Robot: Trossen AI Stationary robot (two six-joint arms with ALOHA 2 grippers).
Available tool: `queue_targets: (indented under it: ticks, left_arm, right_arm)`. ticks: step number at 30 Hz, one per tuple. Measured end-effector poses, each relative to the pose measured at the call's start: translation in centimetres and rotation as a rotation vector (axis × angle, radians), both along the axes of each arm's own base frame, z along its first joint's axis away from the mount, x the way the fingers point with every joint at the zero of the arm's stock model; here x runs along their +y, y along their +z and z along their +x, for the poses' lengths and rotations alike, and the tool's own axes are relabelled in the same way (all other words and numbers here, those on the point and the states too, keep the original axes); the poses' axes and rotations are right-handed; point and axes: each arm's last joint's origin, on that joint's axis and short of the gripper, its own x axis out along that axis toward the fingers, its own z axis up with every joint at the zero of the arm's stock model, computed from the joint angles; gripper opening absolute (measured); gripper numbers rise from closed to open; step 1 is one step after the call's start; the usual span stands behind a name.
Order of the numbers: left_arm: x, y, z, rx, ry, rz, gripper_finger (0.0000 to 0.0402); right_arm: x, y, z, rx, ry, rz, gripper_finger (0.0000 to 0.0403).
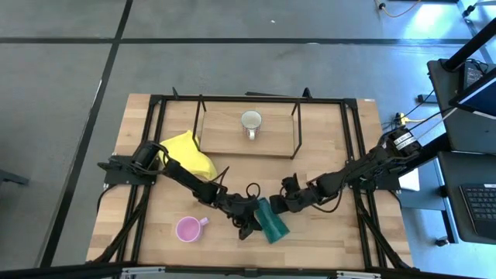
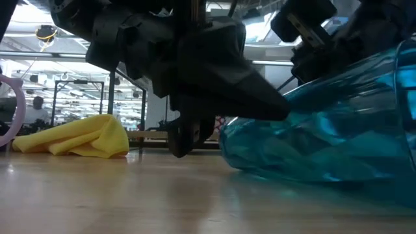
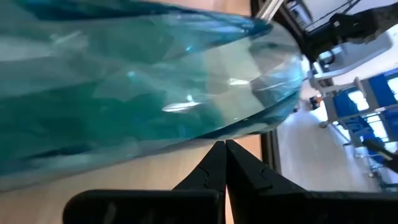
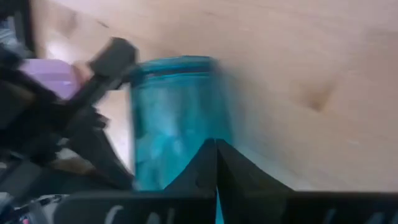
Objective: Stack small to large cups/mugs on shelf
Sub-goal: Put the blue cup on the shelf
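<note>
Three vessels, one each: white mug (image 1: pixel 250 122) upright on the shelf (image 1: pixel 225 139); pink mug (image 1: pixel 187 229) upright on the desk (image 1: pixel 325 232); teal tumbler (image 1: pixel 272 221) on its side between both claws. Left claw (image 1: pixel 249 226) and right claw (image 1: pixel 284 203) fully closed, gripping nothing, just beside the tumbler. One yellow cloth (image 1: pixel 187 153) left of shelf.

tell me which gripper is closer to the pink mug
Left. The left gripper, shut, sits between the pink mug and the teal tumbler lying on its side. The right gripper, also shut, is on the tumbler's far side, farther from the mug.
</note>
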Motion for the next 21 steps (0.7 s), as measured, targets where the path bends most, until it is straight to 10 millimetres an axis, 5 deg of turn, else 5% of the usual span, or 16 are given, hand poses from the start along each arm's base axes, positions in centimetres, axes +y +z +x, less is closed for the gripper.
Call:
queue_targets:
  ticks: [13,21]
  left_arm:
    - [-1.6,0.2,-0.6,-0.001,-0.066,-0.044,0.0000]
    - [-2.2,0.2,-0.9,-0.019,-0.058,-0.005,0.0000]
  right_arm:
    - [0.0,2.2,1.2,-0.023,0.025,-0.151,0.0016]
    - [2.5,7.2,1.8,-0.011,0.058,-0.276,0.0010]
